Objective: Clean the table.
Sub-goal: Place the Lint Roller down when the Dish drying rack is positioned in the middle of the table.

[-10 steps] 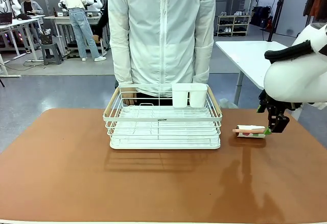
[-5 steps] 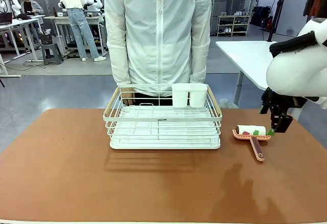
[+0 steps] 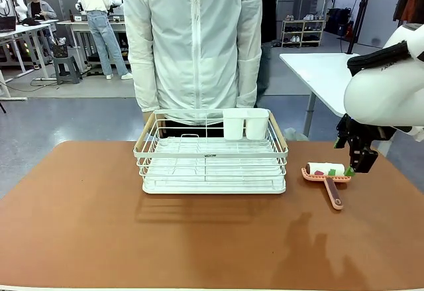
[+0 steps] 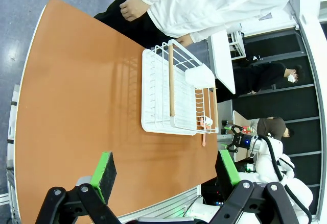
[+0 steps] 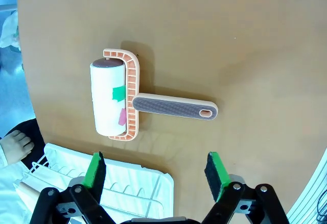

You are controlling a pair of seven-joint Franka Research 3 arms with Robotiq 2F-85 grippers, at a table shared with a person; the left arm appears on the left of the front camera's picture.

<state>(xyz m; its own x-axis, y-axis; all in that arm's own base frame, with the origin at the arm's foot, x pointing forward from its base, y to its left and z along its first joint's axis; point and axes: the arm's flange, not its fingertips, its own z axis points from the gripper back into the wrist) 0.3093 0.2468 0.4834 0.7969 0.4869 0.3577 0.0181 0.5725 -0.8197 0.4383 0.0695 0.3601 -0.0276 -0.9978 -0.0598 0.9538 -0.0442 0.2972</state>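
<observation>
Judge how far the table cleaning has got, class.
Done: the lint roller lies flat on the table beside the rack, paper scraps stuck to it. In hand: nothing; the right gripper hangs open above it, the left gripper open too. Left: cannot tell.

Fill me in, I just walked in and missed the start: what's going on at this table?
Nothing is being held right now. A lint roller lies flat on the reddish-brown table, right of a white wire rack. The right gripper hovers just above the roller's far end with jaws open. The left gripper is also open, up over the near side of the table. A person in a white jacket stands behind the rack, touching nothing on the table.
</observation>
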